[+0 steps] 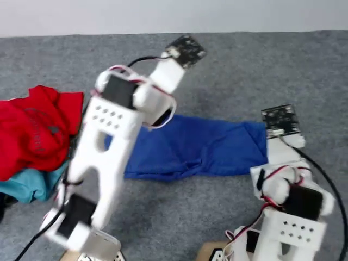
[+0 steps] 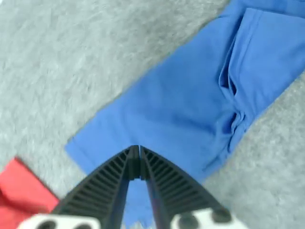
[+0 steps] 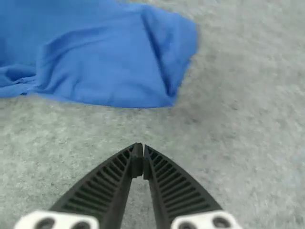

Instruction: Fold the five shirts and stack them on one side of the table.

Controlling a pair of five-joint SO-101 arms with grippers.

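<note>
A blue shirt (image 1: 206, 144) lies folded into a long strip across the middle of the grey table. My left gripper (image 2: 139, 149) is shut with nothing in it and hangs over the blue shirt (image 2: 181, 95) near its end on the red shirt's side. My right gripper (image 3: 139, 147) is also shut and empty, over bare carpet a little short of the other end of the blue shirt (image 3: 95, 62). A crumpled red shirt (image 1: 32, 125) lies at the left edge on top of a teal shirt (image 1: 27, 185). A corner of the red shirt (image 2: 19, 195) shows beside my left gripper.
Grey carpet (image 1: 272, 70) covers the table. The left arm (image 1: 109, 136) stretches from the near edge over the blue shirt's left part. The right arm (image 1: 288, 201) stands at the near right. Bare carpet lies behind and in front of the blue shirt.
</note>
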